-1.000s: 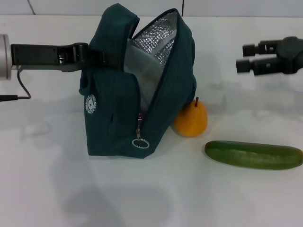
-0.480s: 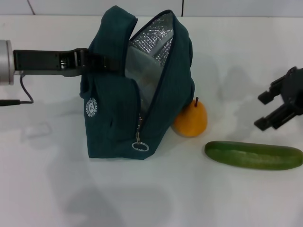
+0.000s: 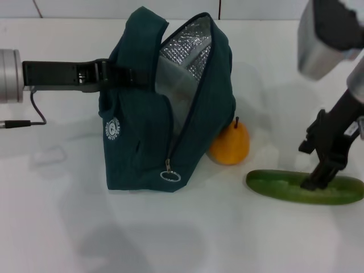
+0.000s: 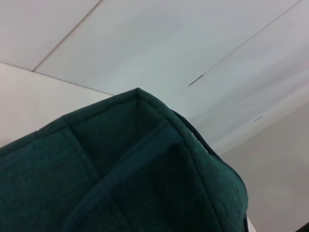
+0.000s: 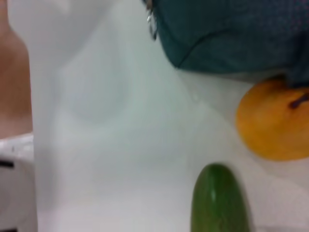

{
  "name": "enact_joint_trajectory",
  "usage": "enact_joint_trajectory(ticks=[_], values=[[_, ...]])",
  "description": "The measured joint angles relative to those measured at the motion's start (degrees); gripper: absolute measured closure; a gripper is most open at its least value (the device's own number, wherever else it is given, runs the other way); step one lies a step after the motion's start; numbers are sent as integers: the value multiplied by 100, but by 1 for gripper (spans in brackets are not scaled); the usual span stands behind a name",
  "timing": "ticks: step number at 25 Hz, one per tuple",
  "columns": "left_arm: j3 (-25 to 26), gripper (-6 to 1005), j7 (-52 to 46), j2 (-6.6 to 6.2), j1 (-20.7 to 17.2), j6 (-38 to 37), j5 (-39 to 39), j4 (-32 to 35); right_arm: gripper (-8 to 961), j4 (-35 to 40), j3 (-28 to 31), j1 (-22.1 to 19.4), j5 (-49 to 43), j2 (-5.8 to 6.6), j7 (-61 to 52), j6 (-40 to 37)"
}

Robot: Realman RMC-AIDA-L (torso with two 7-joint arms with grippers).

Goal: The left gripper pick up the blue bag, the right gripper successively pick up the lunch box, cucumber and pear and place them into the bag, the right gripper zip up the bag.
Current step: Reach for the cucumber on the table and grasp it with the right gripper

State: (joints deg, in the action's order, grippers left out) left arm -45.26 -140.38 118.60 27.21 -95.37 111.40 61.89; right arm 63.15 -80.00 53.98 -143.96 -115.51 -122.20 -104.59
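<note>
The blue bag [image 3: 142, 142] stands upright at the table's middle, its top unzipped and the silver lining showing. A pale, translucent shape [image 3: 170, 85] sits inside the opening, likely the lunch box. My left gripper [image 3: 116, 74] reaches in from the left and is shut on the bag's upper side. The pear [image 3: 230, 145] rests against the bag's right foot. The cucumber [image 3: 278, 185] lies flat at the right front. My right gripper [image 3: 310, 166] is open, lowered onto the cucumber's right half with one finger over it and the other behind it. The right wrist view shows the cucumber's end [image 5: 217, 203], the pear [image 5: 273, 125] and the bag [image 5: 231, 34].
The white table [image 3: 68, 216] runs to a pale wall at the back. A black cable [image 3: 25, 122] trails from my left arm. The bag's ring zipper pull [image 3: 170, 176] hangs low at its front. The left wrist view shows bag fabric [image 4: 120, 169] and the pale wall.
My right gripper has dropped from high at the right down onto the cucumber. The left gripper and bag have stayed nearly still, shifting slightly right.
</note>
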Motion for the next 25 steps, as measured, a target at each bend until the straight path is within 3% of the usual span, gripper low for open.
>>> enact_joint_trajectory(ticks=[9, 25], values=[[0, 960, 2, 23, 30, 45, -4, -62, 157, -183, -1132, -64, -30, -41, -130, 728], [0, 960, 10, 31, 97, 117, -5, -63, 217, -446, -1664, -101, 173, -68, -99, 1297]])
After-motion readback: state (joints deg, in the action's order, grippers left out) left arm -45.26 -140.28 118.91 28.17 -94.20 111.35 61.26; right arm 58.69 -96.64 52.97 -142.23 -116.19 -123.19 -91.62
